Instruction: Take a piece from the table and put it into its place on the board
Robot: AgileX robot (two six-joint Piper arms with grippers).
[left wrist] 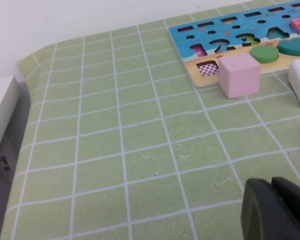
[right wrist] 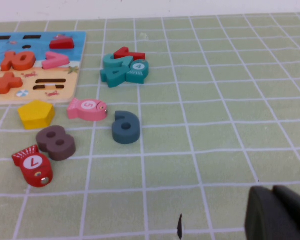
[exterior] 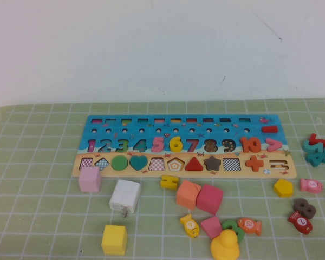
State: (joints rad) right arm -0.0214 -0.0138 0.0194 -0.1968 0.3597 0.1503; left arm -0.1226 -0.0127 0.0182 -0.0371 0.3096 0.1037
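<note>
Your left gripper (left wrist: 276,210) hangs high over bare checked mat, well short of the pink cube (left wrist: 238,75); its dark fingers sit pressed together, clenched on nothing. Your right gripper (right wrist: 278,212) looks the same, closed and empty, well away from the dark blue 6 (right wrist: 125,127). The puzzle board (exterior: 184,145) is flat painted wood with cut-out recesses. The pink cube touches its front edge at about 8 o'clock; the matte yellow pentagon (exterior: 283,187) lies just off the 4 o'clock corner.

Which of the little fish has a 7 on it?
The red fish, lying next to the brown 8. The pink fish shows a 5 and the teal fish a 4.
</note>
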